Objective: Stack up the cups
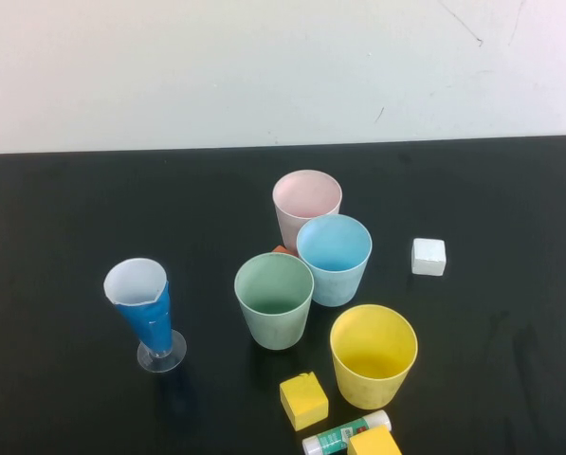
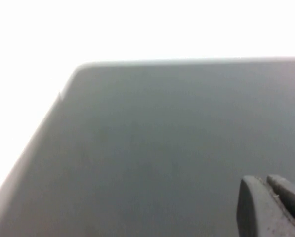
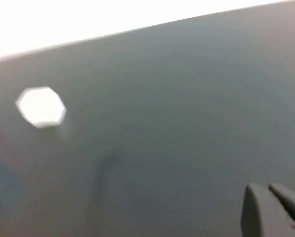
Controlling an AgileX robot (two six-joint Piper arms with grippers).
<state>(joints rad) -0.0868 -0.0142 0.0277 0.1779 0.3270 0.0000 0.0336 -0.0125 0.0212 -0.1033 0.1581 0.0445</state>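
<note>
At the near edge of the black table (image 1: 64,237), right of its middle, a second yellow block (image 1: 374,442) is cut off by the frame, touching a green-labelled glue stick (image 1: 345,433) that lies on its side. Just beside them, a little farther in, sits a yellow block (image 1: 303,400). The yellow cup (image 1: 374,354) stands upright and empty just beyond these, the nearest of the four tumblers.

The light green cup (image 1: 274,300) stands upright near the table's centre, just left of the yellow one and apart from it. The light blue cup (image 1: 334,259) is behind and to the right of the green cup, very close to it; whether they touch cannot be told. The pink cup (image 1: 306,206) stands behind the blue one, partly hidden by its rim, toward the far edge. A small orange-red thing (image 1: 283,250) peeks out between the pink, blue and green cups; too little shows to name it. All four cups are separate, none nested.

A white cube (image 1: 429,257) sits alone toward the right edge, well apart from the cups. A blue-and-white cone cup (image 1: 142,308) on a clear stemmed base stands toward the left edge.

Neither arm shows from the raised camera. The left gripper (image 2: 273,207) appears only as dark finger parts over bare tabletop near a far corner; it is shut on nothing. The right gripper (image 3: 271,210) likewise shows only dark finger parts above the table, with the white cube in sight; it is shut on nothing too.
</note>
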